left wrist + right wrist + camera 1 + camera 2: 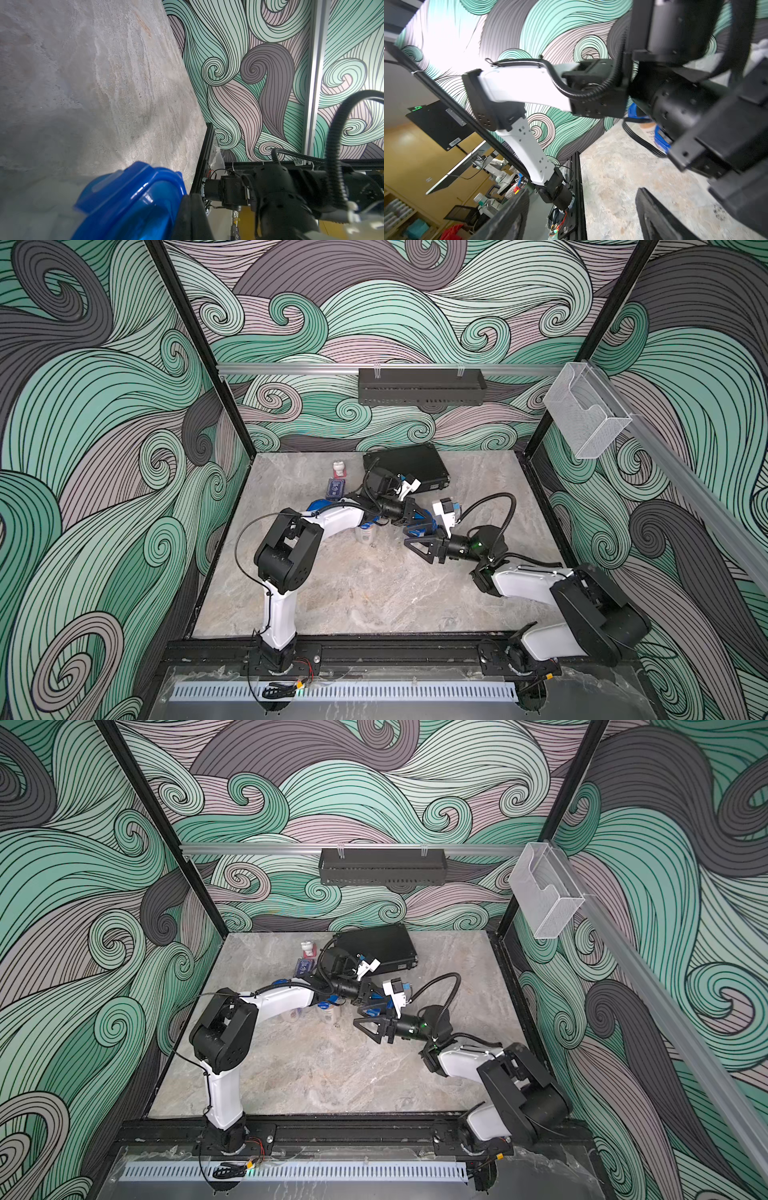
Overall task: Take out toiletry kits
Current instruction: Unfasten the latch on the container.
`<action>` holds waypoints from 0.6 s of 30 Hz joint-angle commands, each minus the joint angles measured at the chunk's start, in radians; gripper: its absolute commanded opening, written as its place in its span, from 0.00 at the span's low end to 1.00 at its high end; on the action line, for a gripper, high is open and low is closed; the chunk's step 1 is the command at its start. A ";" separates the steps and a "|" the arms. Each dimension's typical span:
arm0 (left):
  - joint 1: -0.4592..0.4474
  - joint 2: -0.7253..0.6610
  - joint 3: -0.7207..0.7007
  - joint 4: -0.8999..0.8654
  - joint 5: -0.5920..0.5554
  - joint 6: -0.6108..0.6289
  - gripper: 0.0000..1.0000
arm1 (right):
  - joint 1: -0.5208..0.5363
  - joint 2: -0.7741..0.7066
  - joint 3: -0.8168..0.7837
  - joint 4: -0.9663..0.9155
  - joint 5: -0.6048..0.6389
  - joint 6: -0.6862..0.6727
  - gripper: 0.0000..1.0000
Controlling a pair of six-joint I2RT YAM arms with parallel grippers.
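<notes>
Clear blue-lidded tumbler (368,533) mid-worktop (374,597), tucked under the left arm, in front of the black briefcase (409,470). Left gripper (422,517) jaws shut tight, blue clip-tab lid (133,203) hard against one finger; grip on it unclear. Right gripper (410,541) jaws apart, empty, just beside.

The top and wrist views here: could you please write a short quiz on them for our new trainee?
1. True or false: the black briefcase lies flat at the far end of the table.
2. In the left wrist view, what is the left gripper shut on? A) blue lid B) sponge C) spoon
3. Fill in: the right gripper is ___, with nothing between its fingers.
Key: 1 true; 2 A; 3 open.
</notes>
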 commanded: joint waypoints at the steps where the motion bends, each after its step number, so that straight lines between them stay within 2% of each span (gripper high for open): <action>1: -0.015 0.132 -0.085 -0.231 -0.220 0.067 0.00 | 0.000 -0.070 0.008 -0.128 -0.045 -0.093 0.83; 6: -0.015 0.098 -0.065 -0.256 -0.220 0.068 0.00 | 0.004 -0.255 0.033 -0.539 0.040 -0.318 0.86; 9: -0.015 0.074 -0.044 -0.280 -0.220 0.069 0.00 | 0.000 -0.359 0.043 -0.729 0.142 -0.394 0.89; 14: -0.017 0.021 -0.002 -0.313 -0.214 0.066 0.02 | -0.012 -0.435 0.030 -0.836 0.231 -0.430 0.90; 18: -0.017 0.003 0.077 -0.383 -0.212 0.080 0.15 | -0.039 -0.429 0.031 -0.832 0.224 -0.413 0.90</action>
